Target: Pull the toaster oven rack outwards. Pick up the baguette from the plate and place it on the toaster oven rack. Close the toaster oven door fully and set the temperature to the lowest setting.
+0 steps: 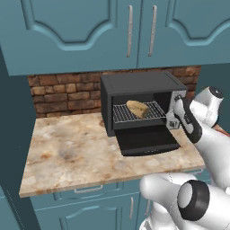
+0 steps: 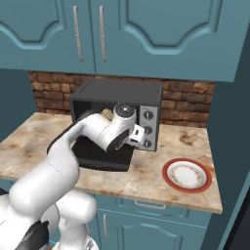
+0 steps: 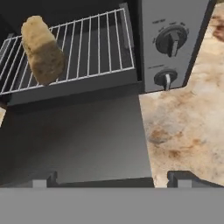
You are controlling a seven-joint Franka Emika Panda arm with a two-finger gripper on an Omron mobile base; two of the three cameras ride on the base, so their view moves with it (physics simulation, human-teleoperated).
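The black toaster oven [image 1: 134,83] stands against the brick wall with its door [image 1: 146,140] folded flat down onto the counter. Its wire rack [image 3: 92,43] is slid forward, and the tan baguette [image 3: 41,50] lies on the rack's left part, also seen as the baguette [image 1: 138,108]. My gripper [image 3: 116,180] hovers open and empty over the door's right front corner, with dark fingertips [image 3: 188,178] wide apart. From the base, the gripper [image 1: 173,122] sits just in front of the silver control panel. Three knobs [image 3: 171,40] show on that panel. The orange-rimmed plate [image 2: 168,181] is bare.
Marble counter [image 1: 72,148] stretches left of the oven. Teal wall cabinets [image 1: 90,31] hang above it. The plate rests near the counter's right front edge, by a dark side wall [image 2: 229,146]. My own arm [image 2: 97,132] crosses in front of the oven.
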